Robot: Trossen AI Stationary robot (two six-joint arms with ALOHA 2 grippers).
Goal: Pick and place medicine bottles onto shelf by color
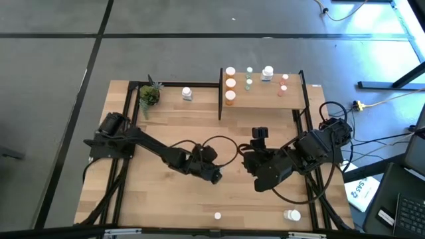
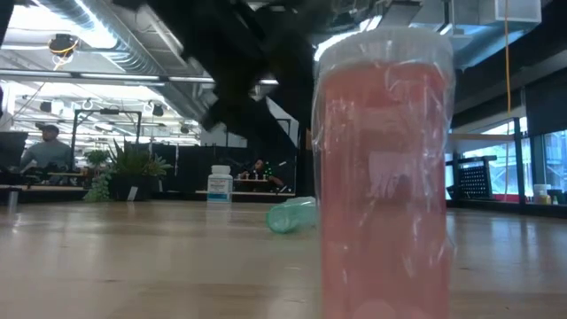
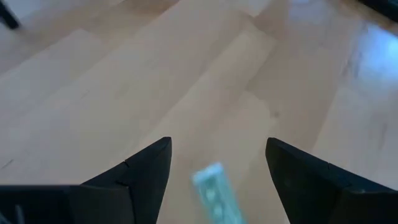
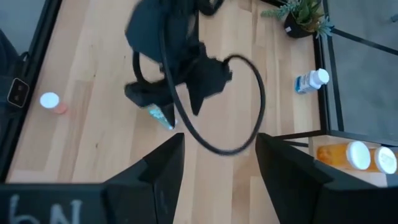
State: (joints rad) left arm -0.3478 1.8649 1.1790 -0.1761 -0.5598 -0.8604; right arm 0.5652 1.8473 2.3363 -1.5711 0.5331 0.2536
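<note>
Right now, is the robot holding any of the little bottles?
No. The left gripper is open above a green bottle lying on the table, not gripping it. The right gripper is open and empty.

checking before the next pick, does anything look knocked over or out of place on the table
One green bottle lies on its side on the tabletop, below the open fingers of the left gripper. The other bottles in view appear upright. Nothing looks spilled or damaged.
</note>
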